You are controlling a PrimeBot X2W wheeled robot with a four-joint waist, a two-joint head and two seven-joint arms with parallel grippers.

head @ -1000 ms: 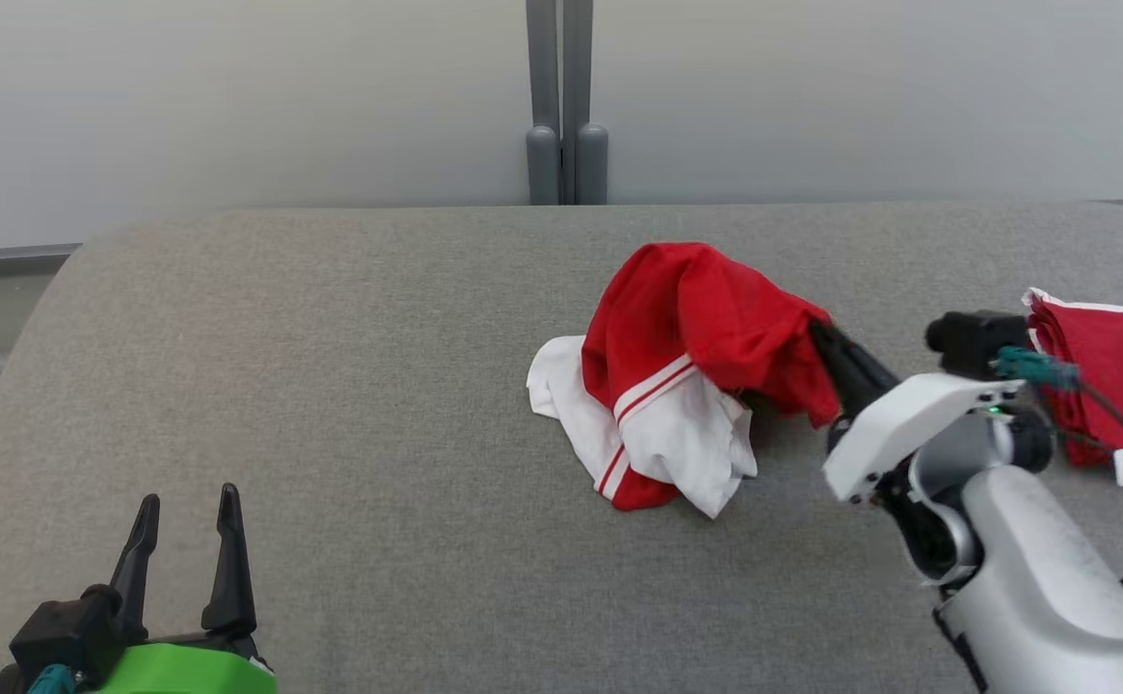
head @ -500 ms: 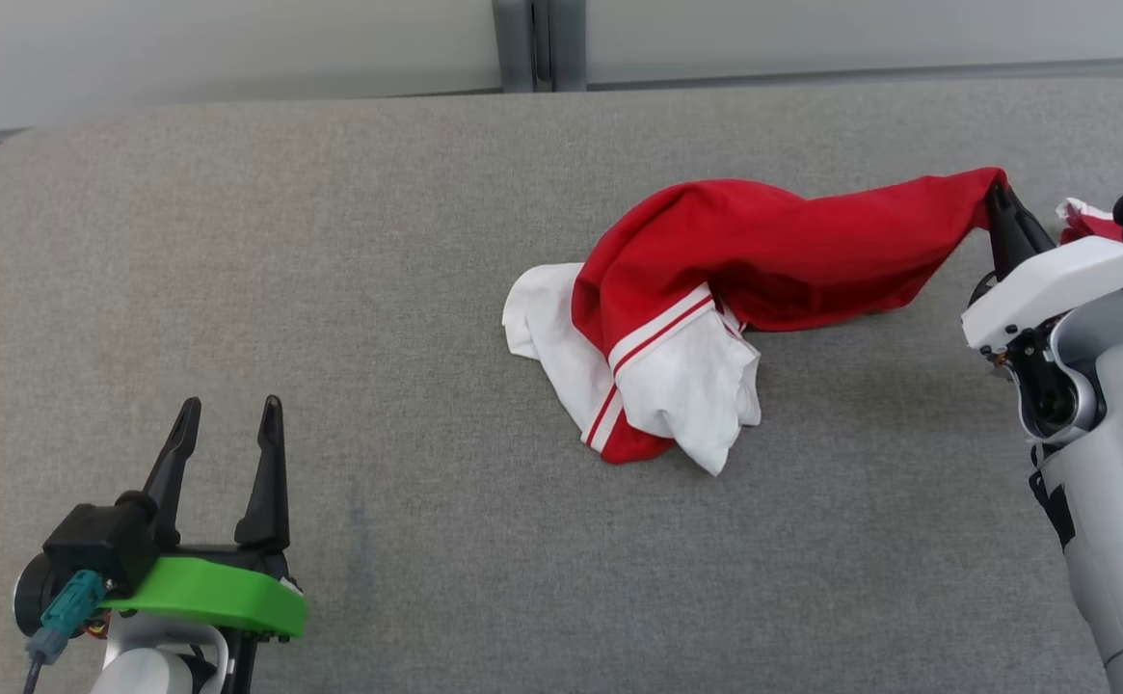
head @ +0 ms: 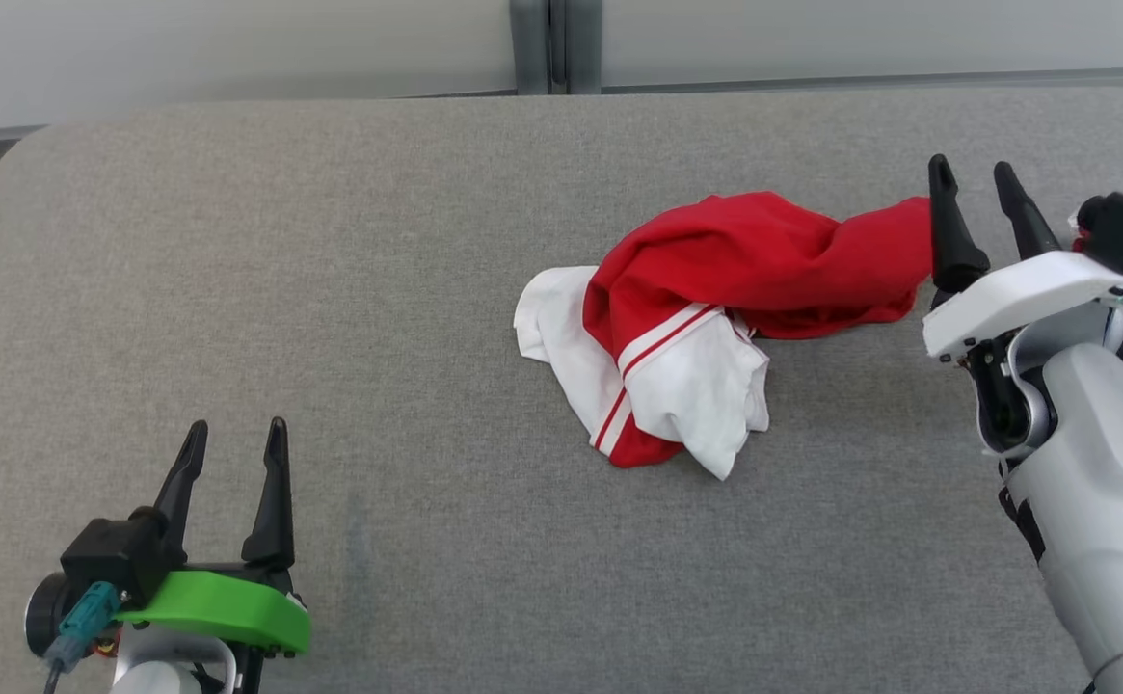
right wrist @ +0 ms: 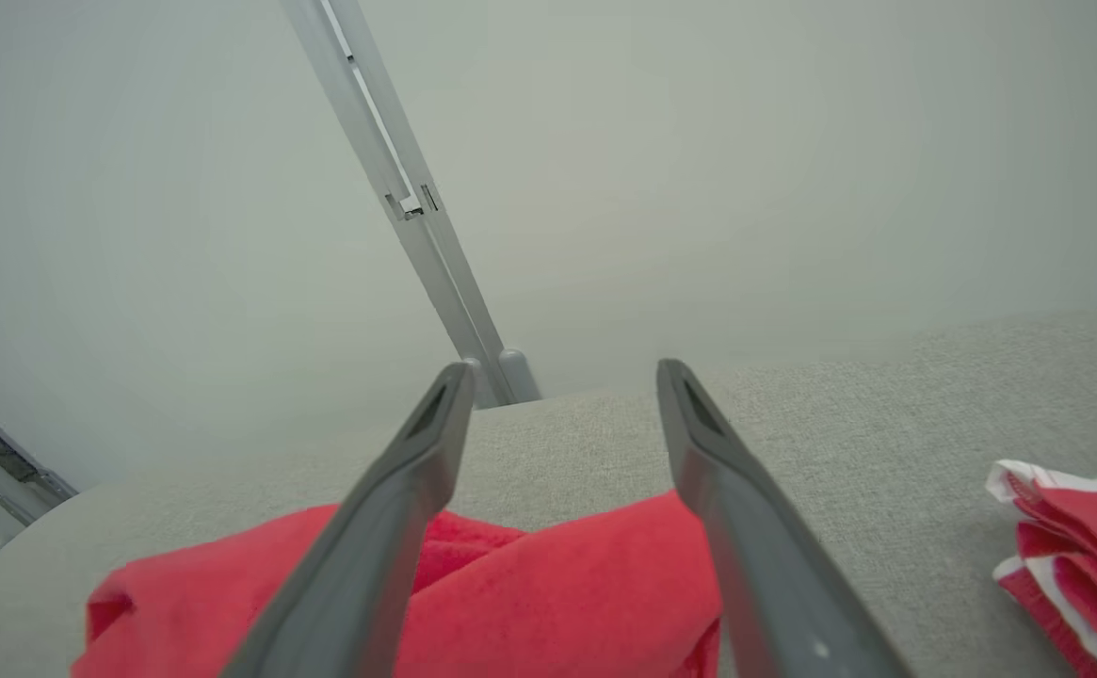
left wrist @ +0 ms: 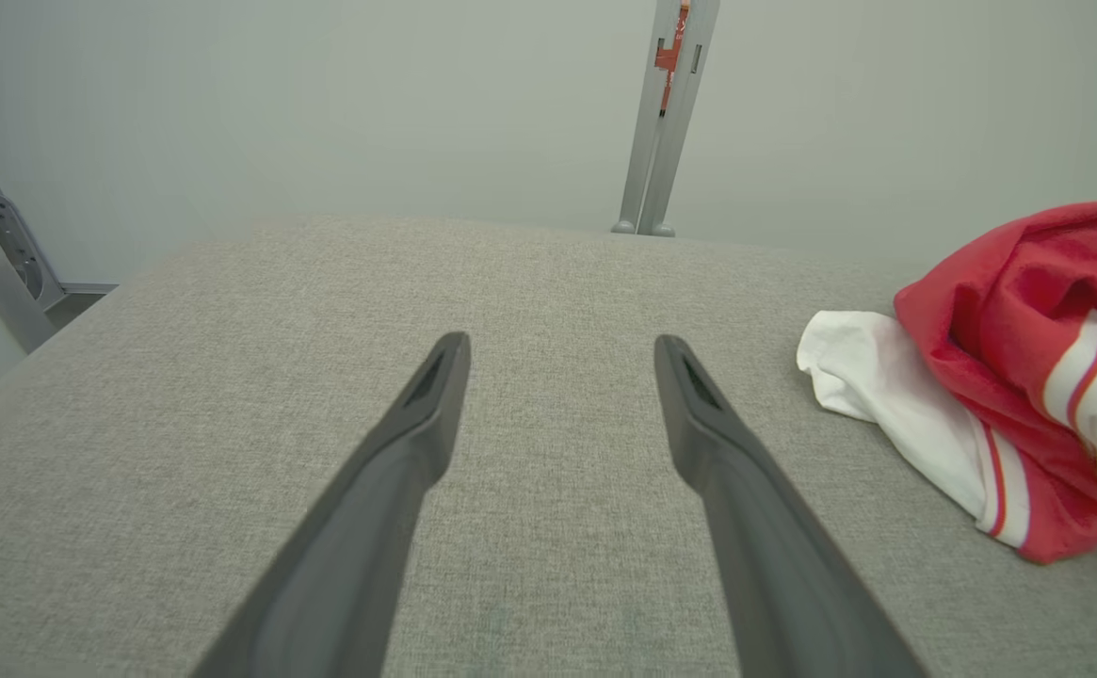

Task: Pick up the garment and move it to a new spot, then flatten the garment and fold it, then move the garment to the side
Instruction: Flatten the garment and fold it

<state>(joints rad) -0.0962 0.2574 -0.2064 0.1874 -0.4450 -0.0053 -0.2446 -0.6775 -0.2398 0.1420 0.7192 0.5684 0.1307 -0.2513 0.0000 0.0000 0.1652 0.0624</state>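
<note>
Lying crumpled right of the middle of the grey bench (head: 330, 241), the red-and-white garment (head: 715, 280) has one red end stretched out toward the right hand (head: 970, 169). That hand's fingers stand apart and grip nothing, poised over the red end. A folded red-and-white cloth (right wrist: 1075, 527) lies further right on the bench. Well apart at the near left, the left hand (head: 238, 427) is spread wide and empty.

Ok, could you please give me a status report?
Left end effector open, idle. Right end effector open by garment, not gripping. It lies crumpled on table. Folded garment at far right.
</note>
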